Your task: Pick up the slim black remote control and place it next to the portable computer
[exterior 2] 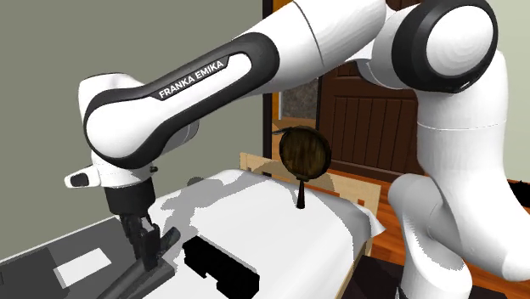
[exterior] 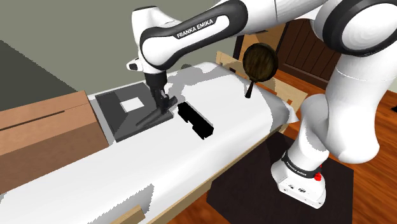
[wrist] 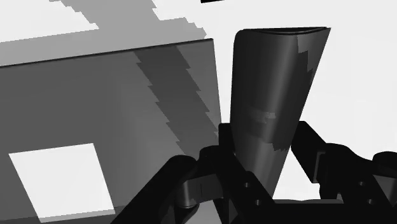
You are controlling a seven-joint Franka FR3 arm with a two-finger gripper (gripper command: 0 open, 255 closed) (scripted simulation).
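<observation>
My gripper (wrist: 264, 130) is clamped on the slim dark remote (wrist: 273, 70), which sits right at the edge of the grey laptop (exterior: 121, 111) on the white surface (exterior: 242, 121). A black block (exterior: 196, 121) lies near, and a frying pan (exterior: 261, 62) farther along. Around me are a wooden floor (exterior: 375, 191), a dark door (exterior 2: 374, 127) and a grey-green wall (exterior: 63, 38).

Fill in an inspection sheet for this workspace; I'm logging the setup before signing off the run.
Surface: white bed, wood-framed.
Job's things: slim dark remote clasped in the fingers, beside the grey laptop.
Clutter: black block on the bed; dark frying pan upright at its far end.
Grippers: gripper shut on the remote.
Cables: nothing seen.
Surroundings: wooden cabinet, dark door, wood floor.
</observation>
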